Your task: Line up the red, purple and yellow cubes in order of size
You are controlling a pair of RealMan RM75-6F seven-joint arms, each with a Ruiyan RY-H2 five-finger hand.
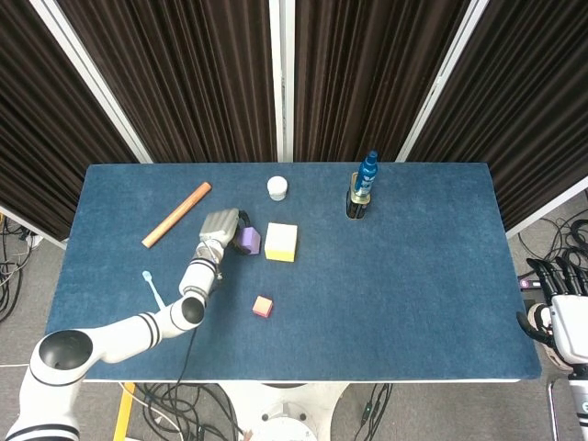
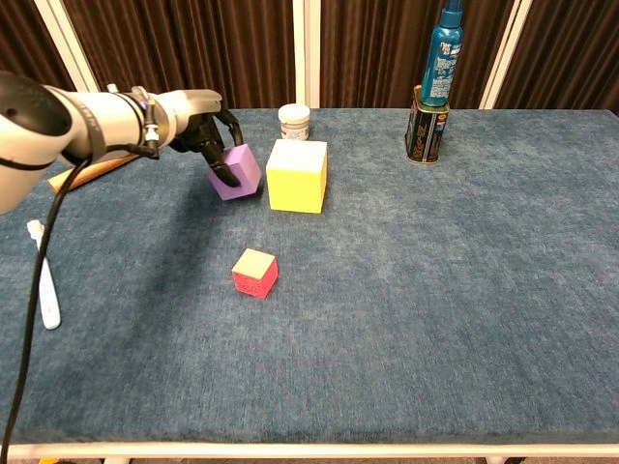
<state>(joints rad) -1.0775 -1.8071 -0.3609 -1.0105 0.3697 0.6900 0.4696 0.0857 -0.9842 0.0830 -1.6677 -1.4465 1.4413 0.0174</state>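
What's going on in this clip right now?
The robot is sorting cubes by size. Its left hand holds the purple cube right beside the yellow cube, the biggest one, near the table's middle. The small red cube sits alone closer to the front edge, untouched. The right hand idles off the table's right side.

— What is being kept from you right now?

— My left robot hand (image 1: 220, 226) is covering part of the purple cube (image 1: 247, 238) in the head view, and my forearm is hiding most of the wooden stick (image 2: 85, 172) in the chest view.

— And your right robot hand (image 1: 557, 292)?

— The head view's edge is cutting it off, so I am not making out how its fingers are lying.
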